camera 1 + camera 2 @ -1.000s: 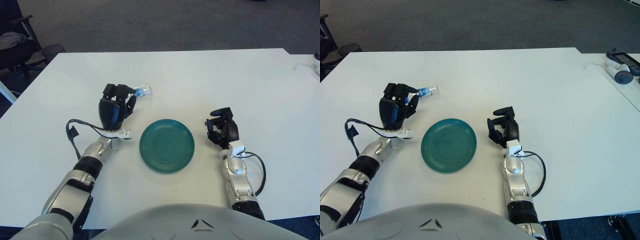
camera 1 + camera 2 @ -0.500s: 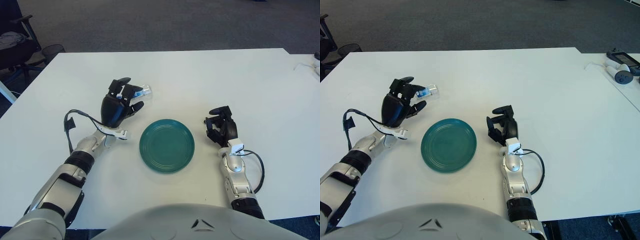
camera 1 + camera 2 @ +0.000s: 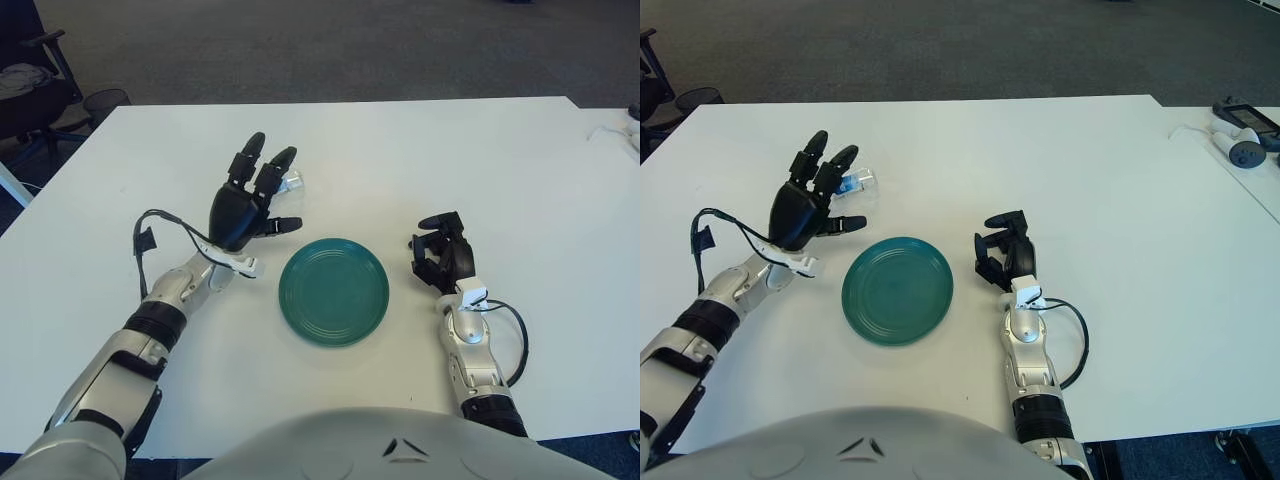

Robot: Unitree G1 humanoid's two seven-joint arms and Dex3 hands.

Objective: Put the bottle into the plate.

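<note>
1. Left eye view: the green plate (image 3: 333, 290) lies flat on the white table (image 3: 480, 170) and serves as the landmark here.
2. The left hand (image 3: 243, 205) shows to the upper left of the plate, its fingers (image 3: 250, 160) spread apart and stretched away from the robot, holding nothing.
3. The bottle (image 3: 290, 181) lies on its side on the table beyond the plate's upper left edge, outside it; the hand's fingertips cover most of it, so only its clear end shows. Whether the fingers touch it cannot be told.
4. The right hand (image 3: 440, 258) shows just right of the plate, apart from its rim, fingers curled together around nothing.
5. A black cable (image 3: 150, 250) loops beside the left wrist, well to the left of the plate.
6. Right eye view: the plate (image 3: 898, 290) sits bare, and the left hand (image 3: 805, 210) is again at its upper left with the fingers fanned.
7. The bottle (image 3: 862, 182) shows a blue label and a clear body, peeking out right of the fingertips.
8. The right hand (image 3: 1004, 258) shows right of the plate, curled.
9. A pale device (image 3: 1240, 150) lies on a neighbouring table, far to the plate's upper right.
</note>
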